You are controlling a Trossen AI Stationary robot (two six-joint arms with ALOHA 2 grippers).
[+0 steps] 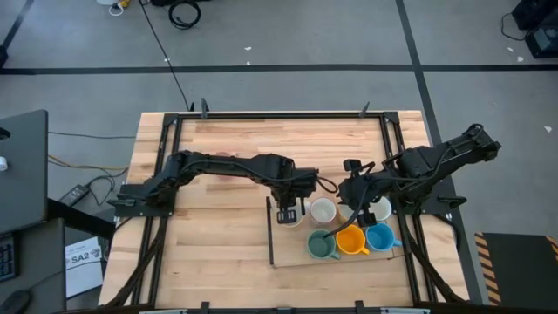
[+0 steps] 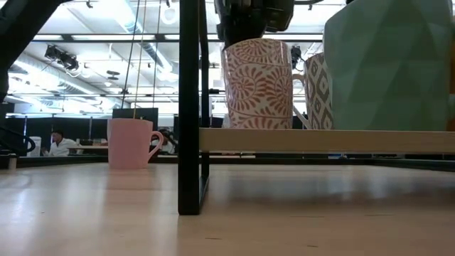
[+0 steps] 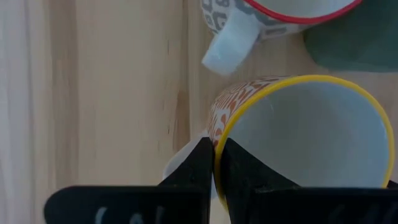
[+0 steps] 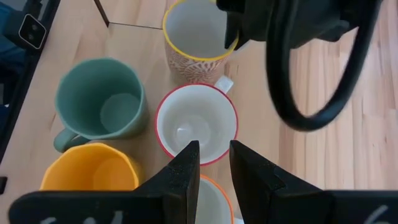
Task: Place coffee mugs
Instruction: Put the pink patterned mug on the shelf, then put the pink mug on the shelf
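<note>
Ceramic is rigid, glazed and chip-prone, so the yellow-rimmed mug (image 3: pixel 298 143) is pinched at its rim by the left gripper (image 3: pixel 215 171), on the tray (image 1: pixel 272 235) among other mugs. The right gripper (image 4: pixel 214 168) is held slightly apart, empty, above the red-rimmed mug (image 4: pixel 196 124).

Black-framed wooden table (image 1: pixel 227 139) (monitor (image 1: pixel 22 166) beside)

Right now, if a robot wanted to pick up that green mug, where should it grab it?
Probably by the rim, coming straight down: the green mug stands upright with its mouth open. One finger inside, one outside, on the wall away from the yellow mug crowding it.
</note>
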